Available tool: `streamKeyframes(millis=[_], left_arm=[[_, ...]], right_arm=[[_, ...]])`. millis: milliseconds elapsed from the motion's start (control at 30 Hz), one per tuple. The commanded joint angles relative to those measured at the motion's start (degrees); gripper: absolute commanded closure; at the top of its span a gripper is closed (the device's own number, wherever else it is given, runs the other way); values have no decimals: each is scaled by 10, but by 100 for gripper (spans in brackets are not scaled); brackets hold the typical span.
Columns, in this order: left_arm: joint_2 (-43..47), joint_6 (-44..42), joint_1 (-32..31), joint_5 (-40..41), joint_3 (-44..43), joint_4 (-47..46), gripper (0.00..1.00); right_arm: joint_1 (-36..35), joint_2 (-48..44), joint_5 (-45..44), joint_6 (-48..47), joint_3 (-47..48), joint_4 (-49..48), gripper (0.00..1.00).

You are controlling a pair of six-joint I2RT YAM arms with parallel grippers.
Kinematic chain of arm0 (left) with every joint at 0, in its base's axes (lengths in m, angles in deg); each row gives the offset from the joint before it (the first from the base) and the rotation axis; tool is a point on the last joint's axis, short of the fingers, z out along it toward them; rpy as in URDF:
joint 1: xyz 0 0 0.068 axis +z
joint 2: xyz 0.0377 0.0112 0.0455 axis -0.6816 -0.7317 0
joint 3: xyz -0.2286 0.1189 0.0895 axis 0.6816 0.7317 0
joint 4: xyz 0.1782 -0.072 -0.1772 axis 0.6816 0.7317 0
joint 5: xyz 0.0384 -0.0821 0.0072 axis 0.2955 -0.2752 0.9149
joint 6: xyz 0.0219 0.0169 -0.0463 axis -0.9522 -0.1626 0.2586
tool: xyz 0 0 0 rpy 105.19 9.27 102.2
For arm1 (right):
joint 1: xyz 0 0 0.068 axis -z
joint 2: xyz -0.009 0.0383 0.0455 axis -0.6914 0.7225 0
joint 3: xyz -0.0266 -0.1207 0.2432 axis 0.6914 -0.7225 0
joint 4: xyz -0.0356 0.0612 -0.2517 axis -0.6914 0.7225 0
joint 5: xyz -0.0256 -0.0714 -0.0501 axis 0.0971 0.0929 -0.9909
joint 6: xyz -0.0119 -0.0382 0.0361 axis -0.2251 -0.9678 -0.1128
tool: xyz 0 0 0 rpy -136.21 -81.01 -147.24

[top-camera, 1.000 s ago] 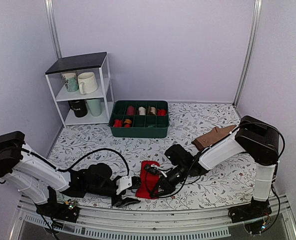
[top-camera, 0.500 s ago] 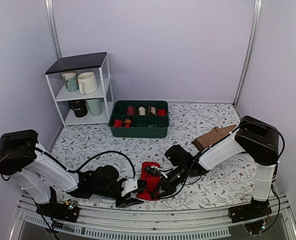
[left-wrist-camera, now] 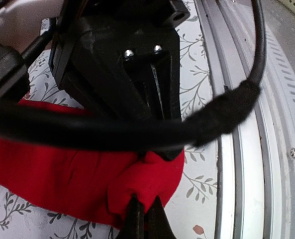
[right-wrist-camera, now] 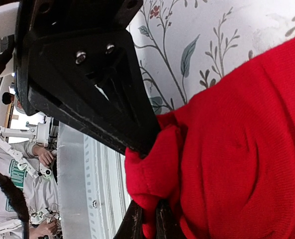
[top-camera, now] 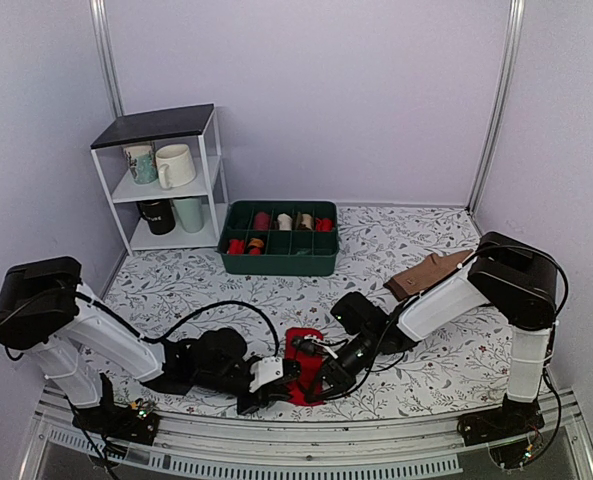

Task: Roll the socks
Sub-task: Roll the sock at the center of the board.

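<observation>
Left end effector (left-wrist-camera: 145, 220) and right end effector (right-wrist-camera: 147, 219) both pinch the socks (left-wrist-camera: 52, 169) (cable (left-wrist-camera: 112, 131) crossing in front), green tray (top-camera: 279, 265) beyond.

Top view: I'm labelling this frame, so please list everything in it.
socks: one flat bundle, red, near table edge between the arms
tray: one, dark green, mid-table towards the back
rolled socks: several, red, cream, brown, in the tray's compartments
shelf: one, white with black top, back left
mugs: four, patterned, cream, black, pale green, on the shelf
brown sock: one bundle, right of the tray
table cover: one, white floral
left end effector: black, shut on the socks
right end effector: black, shut on the socks
</observation>
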Motion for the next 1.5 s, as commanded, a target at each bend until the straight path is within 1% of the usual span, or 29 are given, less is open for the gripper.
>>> streamKeyframes(millis=[0,33,133,167,300,400,467,533,600,667,733,900,1067,1200,1467], left_arm=[[-13,17,-7,-30,-26,63,100],[-11,26,-7,-30,-28,78,100],[-1,64,-5,-36,-24,92,100],[1,78,-3,-36,-21,94,100],[-4,132,17,-64,-25,124,100],[-13,169,40,-99,-27,141,100],[-21,188,53,-122,-27,148,100],[-27,206,64,-141,-28,158,100],[-30,225,79,-161,-25,161,100],[-33,240,92,-185,-20,160,100],[-39,254,106,-213,-16,161,100],[-60,273,116,-237,-25,179,100],[-70,278,118,-245,-31,189,100],[-75,277,119,-252,-31,188,100],[-81,276,120,-254,-29,185,100]], right_arm=[[-5,53,-114,13,-34,106,95],[-4,51,-115,15,-32,99,93],[1,31,-115,32,-32,66,81],[3,13,-120,36,-32,50,80],[4,-71,-197,46,-61,-30,73],[5,-137,-249,37,-102,-103,72],[0,-185,-280,22,-146,-166,71],[-18,-234,-315,-3,-194,-242,69],[-44,-275,-357,-47,-234,-286,67],[-68,-297,-379,-89,-249,-292,66],[-86,-302,-390,-136,-247,-274,65],[-144,-271,-424,-192,-212,-215,65],[-176,-215,-469,-210,-189,-196,65],[-181,-186,-493,-221,-173,-195,65],[-184,-150,-499,-224,-154,-186,65]])
